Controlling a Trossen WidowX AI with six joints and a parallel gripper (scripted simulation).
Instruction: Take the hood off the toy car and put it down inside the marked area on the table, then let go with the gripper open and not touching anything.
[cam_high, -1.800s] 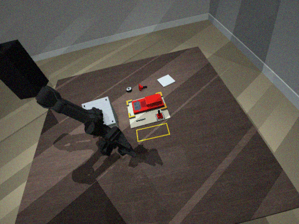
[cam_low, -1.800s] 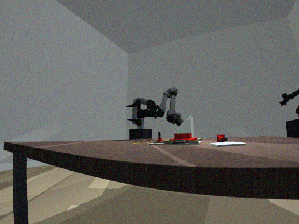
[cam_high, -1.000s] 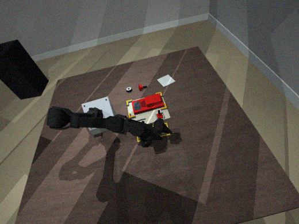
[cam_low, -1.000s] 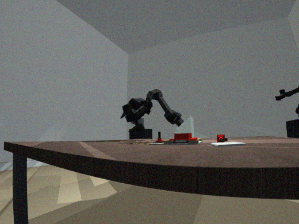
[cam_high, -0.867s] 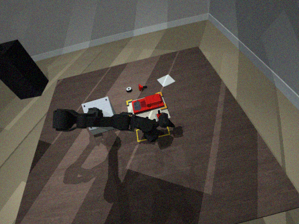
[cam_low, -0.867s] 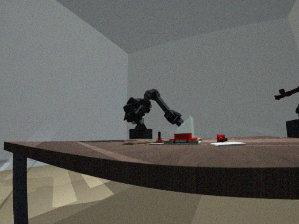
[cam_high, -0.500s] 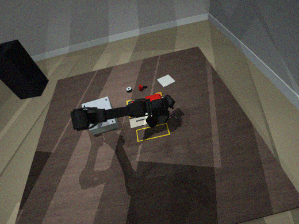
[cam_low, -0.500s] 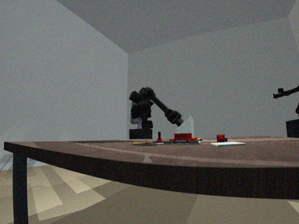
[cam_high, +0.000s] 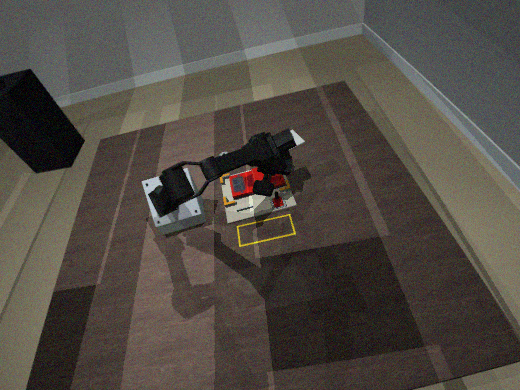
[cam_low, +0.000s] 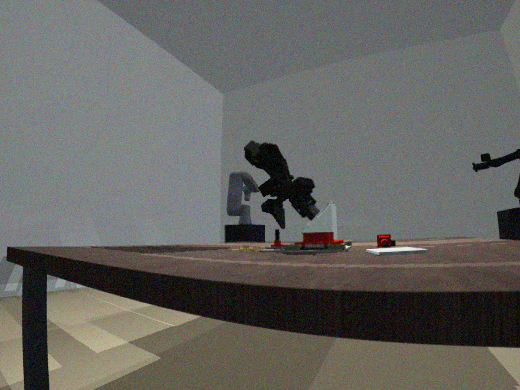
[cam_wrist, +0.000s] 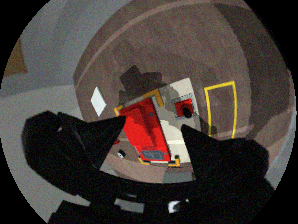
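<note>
Gripper (cam_high: 274, 175) (cam_low: 299, 222) (cam_wrist: 154, 123), jaws wide, nothing held, above red toy car (cam_high: 242, 185) (cam_low: 318, 237) (cam_wrist: 146, 131), hood indistinct within red bodywork, yellow-outlined area (cam_high: 267, 240) (cam_wrist: 208, 110) at car's six o'clock from top.

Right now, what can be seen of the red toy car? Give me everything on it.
The boxy red toy car, plastic-looking, has a grey rectangular panel near one end. It sits upright on a pale flat board, between orange-yellow corner brackets. The open black two-fingered gripper is above it, with nothing between its fingers; the wrist view shows no finger on the car. The arm hides part of it from the top. Which part is the hood I cannot tell.
</note>
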